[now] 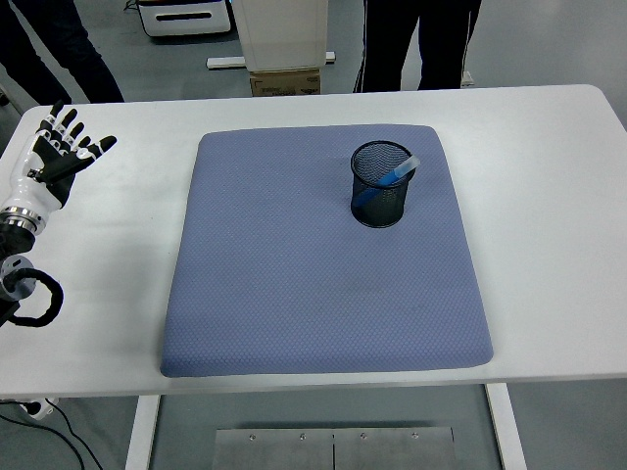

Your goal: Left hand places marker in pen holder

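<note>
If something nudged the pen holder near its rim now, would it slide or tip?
Probably tip or wobble rather than slide. The pen holder is open wire mesh, so likely light. The mat under it looks textured and may grip its base. The marker leans against one side of the rim, which might bias it that way.

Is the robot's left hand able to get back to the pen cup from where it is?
Probably yes. The left hand is open at the table's left edge, and only bare mat lies between it and the pen holder.
</note>
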